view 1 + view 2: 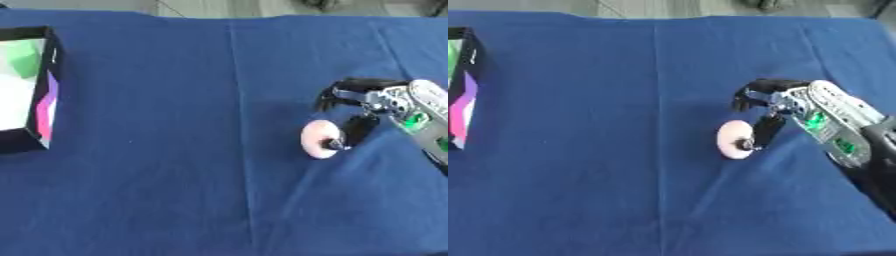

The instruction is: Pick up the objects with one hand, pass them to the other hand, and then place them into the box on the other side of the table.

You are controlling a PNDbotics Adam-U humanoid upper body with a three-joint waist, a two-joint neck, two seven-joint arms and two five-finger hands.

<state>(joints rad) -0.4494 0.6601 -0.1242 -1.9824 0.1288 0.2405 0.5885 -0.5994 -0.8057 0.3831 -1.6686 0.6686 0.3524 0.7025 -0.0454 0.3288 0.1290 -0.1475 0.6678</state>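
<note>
Left eye view: pink round object [319, 139] lies on blue cloth [175, 175], right of centre, well apart from the box [44, 100] at the left edge. Pick step: thumb and fingers should be closed evenly around it before lifting

Right eye view: right hand [785, 107] comes in from the right, fingers curled down, one fingertip touching the object; not yet grasped. Left hand not seen

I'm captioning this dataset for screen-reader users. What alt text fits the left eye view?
The right robot hand reaches in from the right edge over a blue tablecloth, its fingers curled down onto a small round pink object. At the far left edge sits an open black box with a green item inside.
</note>
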